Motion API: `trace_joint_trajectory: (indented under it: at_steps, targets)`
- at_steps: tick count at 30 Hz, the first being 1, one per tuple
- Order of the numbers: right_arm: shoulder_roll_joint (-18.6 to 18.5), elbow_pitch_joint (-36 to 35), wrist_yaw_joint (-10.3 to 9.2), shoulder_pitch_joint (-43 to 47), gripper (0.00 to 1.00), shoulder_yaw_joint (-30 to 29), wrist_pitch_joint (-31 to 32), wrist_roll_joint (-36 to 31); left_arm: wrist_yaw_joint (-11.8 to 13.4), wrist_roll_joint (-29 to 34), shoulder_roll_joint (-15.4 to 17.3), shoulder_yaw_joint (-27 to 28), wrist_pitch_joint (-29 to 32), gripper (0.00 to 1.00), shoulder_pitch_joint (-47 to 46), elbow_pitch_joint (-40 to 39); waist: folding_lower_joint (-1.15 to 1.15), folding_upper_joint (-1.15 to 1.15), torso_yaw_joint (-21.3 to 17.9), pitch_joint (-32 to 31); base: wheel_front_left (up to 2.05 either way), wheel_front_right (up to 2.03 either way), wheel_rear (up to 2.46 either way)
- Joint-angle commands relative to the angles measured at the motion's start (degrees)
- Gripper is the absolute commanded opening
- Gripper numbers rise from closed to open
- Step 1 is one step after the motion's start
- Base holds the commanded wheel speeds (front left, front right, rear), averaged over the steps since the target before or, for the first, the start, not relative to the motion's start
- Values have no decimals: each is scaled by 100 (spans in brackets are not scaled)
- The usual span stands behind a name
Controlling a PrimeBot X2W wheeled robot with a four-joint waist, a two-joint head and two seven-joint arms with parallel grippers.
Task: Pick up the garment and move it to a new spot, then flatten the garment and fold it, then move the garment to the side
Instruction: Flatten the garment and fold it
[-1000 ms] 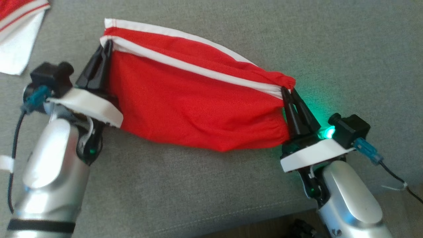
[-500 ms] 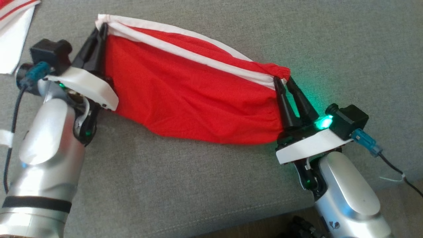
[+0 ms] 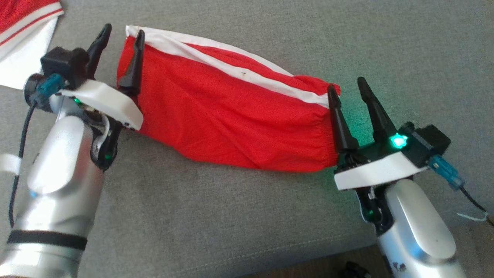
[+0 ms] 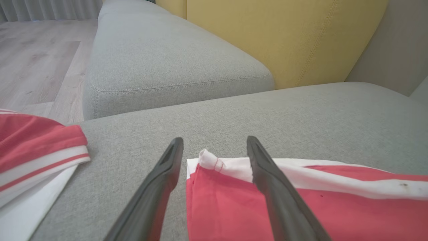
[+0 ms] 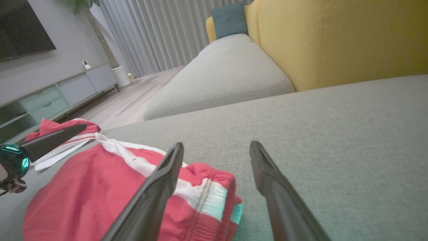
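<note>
1 red jersey with white sleeve and striped trim (image 3: 23,23), 10 o'clock corner of grey woven sofa cushion (image 3: 231,216) | 1 red shorts with white side stripes, centre | left gripper (image 3: 122,31), right gripper (image 3: 346,84): jaws spread, grasping nothing, at shorts' ends

The shorts (image 3: 231,112) lie across the sofa seat cushion (image 3: 231,216). The left gripper (image 3: 122,31) is at their left end, with the leg hem corner (image 4: 214,164) between its fingers (image 4: 160,187); the right gripper (image 3: 346,84) is just beside their right end. The jersey (image 3: 23,38) lies further left on the same cushion, apart from the shorts. The back cushion (image 4: 267,40) stands behind the seat
</note>
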Motion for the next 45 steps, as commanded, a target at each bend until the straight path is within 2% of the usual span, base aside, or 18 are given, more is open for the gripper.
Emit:
trace_joint_trajectory:
  at_steps: [1, 4, 15, 22, 23, 24, 26, 27, 34, 45]
  targets:
    - [58, -215, 43, 126, 100, 53, -61, -45, 43, -48, 177, 152, -39, 100, 35, -212, 0, 0, 31, -59, 0, 0, 0]
    - [59, -359, 43, 233, 100, -77, -61, -119, 93, -150, 196, 174, 135, 100, 266, -345, 0, 0, 81, -164, 0, 0, 0]
    - [59, -540, 43, 378, 100, -261, -61, -215, 323, -500, 336, 153, 1631, 100, 736, -751, 0, 0, 150, -245, 0, 0, 0]
    - [59, -561, 43, 370, 100, -262, -61, -165, 391, -742, 395, 142, 2356, 100, 928, -1090, 0, 0, 79, -211, 0, 0, 0]
    - [59, -563, 43, 369, 100, -271, -61, -166, 397, -772, 407, 140, 2442, 98, 949, -1129, 0, 0, 70, -210, 0, 0, 0]
    - [59, -566, 43, 369, 100, -279, -61, -169, 404, -797, 419, 138, 2518, 75, 969, -1169, 0, 0, 62, -210, 0, 0, 0]
    - [59, -569, 43, 371, 100, -297, -61, -173, 430, -822, 445, 133, 2618, 15, 1004, -1260, 0, 0, 50, -216, 0, 0, 0]
    - [59, -569, 43, 371, 100, -304, -61, -174, 445, -833, 454, 130, 2664, 0, 1022, -1304, 0, 0, 45, -222, 0, 0, 0]
    - [59, -577, 43, 387, 100, -334, -61, -165, 485, -963, 502, 123, 2909, 0, 1178, -1642, 0, 0, 60, -283, 0, 0, 0]
    - [59, -531, 43, 474, 100, -442, -61, -217, 932, -1118, 651, 417, 2737, 0, 2134, -2684, 0, 0, 180, -474, 0, 0, 0]
